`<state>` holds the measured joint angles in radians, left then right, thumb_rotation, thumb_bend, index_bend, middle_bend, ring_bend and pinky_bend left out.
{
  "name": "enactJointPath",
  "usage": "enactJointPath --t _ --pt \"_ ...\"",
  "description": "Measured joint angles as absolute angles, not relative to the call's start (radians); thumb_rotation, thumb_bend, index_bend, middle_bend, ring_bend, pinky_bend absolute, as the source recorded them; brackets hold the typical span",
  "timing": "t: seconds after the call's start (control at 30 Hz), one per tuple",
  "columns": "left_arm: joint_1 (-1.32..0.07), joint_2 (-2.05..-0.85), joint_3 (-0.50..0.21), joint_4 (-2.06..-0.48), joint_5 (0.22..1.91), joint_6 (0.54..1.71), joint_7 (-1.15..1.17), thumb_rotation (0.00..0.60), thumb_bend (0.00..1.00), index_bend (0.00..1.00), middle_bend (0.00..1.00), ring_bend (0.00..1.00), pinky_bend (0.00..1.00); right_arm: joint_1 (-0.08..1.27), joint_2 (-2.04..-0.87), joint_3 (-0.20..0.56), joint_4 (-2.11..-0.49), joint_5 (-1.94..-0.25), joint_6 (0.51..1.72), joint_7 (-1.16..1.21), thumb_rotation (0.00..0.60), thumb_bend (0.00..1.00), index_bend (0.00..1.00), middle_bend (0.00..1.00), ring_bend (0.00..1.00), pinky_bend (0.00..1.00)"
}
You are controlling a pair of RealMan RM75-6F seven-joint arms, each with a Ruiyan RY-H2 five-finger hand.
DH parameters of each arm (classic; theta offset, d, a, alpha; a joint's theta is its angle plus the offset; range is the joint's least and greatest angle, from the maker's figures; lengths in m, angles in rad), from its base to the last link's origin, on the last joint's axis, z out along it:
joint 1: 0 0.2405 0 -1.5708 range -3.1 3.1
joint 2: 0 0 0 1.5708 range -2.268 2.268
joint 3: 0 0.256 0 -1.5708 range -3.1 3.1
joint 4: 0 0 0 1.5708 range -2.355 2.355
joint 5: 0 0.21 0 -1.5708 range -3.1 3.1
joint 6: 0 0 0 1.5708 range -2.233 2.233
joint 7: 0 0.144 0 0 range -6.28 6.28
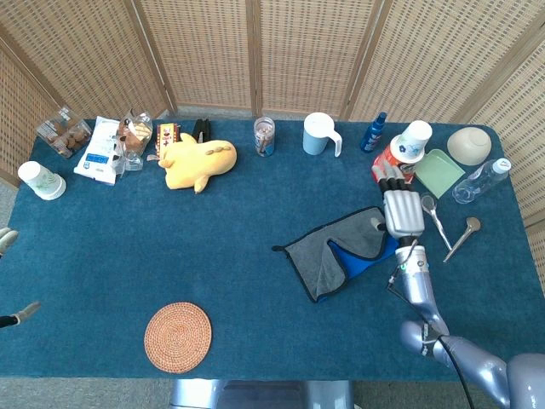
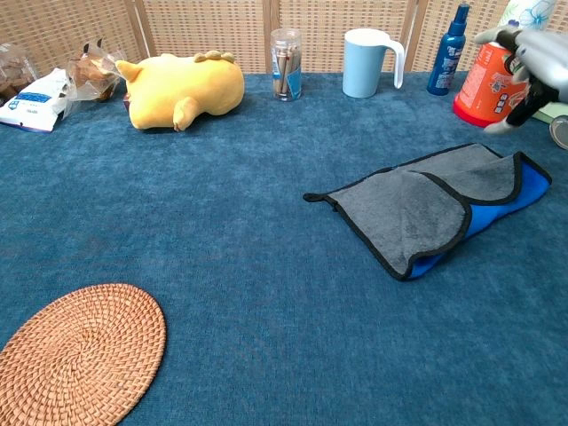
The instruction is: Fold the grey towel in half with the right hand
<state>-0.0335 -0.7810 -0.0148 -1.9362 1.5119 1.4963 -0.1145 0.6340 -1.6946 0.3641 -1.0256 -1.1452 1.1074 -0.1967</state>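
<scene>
The grey towel (image 1: 334,254) (image 2: 424,206) lies right of the table's middle, with black trim and a blue underside. Its left part is doubled over, and a strip of blue shows along the near right edge. My right hand (image 1: 402,210) (image 2: 531,64) hovers behind the towel's far right end, lifted off the cloth. Its fingers are stretched out, point toward the back of the table and hold nothing. Of my left hand (image 1: 7,239), only spread fingertips show at the left edge of the head view, away from the towel.
Just behind my right hand stands an orange tub (image 1: 390,168) (image 2: 483,84) with a white paper cup (image 1: 415,139) on it. Two spoons (image 1: 436,217) lie to its right. A blue mug (image 2: 366,62), a yellow plush (image 2: 182,89) and a woven coaster (image 2: 75,355) also sit on the table.
</scene>
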Motion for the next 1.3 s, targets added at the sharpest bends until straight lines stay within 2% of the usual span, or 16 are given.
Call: enactJointPath --t 0.13,0.47,0.67,0.93,1.3 --pt "-0.033 -0.781 -0.015 -1.935 1.512 1.497 -0.118 0.6 0.13 0.0 0.0 0.0 0.0 0.638 -1.685 0.376 -1.026 -1.122 1.1 -0.235 0.6 0.01 0.0 0.0 0.0 0.3" --pt "-0.03 -0.781 -0.011 -1.935 1.518 1.501 -0.118 0.6 0.13 0.0 0.0 0.0 0.0 0.575 -1.571 0.219 -1.15 -1.275 1.129 -0.242 0.6 0.0 0.0 0.0 0.0 0.3" --pt "-0.034 -0.783 -0.012 -1.935 1.517 1.494 -0.114 0.6 0.13 0.0 0.0 0.0 0.0 0.548 -1.535 0.163 -1.178 -1.351 1.16 -0.206 0.6 0.0 0.0 0.0 0.0 0.3" --pt "-0.033 -0.784 -0.01 -1.936 1.516 1.495 -0.113 0.6 0.13 0.0 0.0 0.0 0.0 0.544 -1.537 0.133 -1.149 -1.404 1.177 -0.195 0.6 0.0 0.0 0.0 0.0 0.3" --pt "-0.035 -0.783 -0.008 -1.936 1.52 1.491 -0.114 0.6 0.13 0.0 0.0 0.0 0.0 0.525 -1.478 0.07 -1.119 -1.49 1.199 -0.176 0.6 0.0 0.0 0.0 0.0 0.3"
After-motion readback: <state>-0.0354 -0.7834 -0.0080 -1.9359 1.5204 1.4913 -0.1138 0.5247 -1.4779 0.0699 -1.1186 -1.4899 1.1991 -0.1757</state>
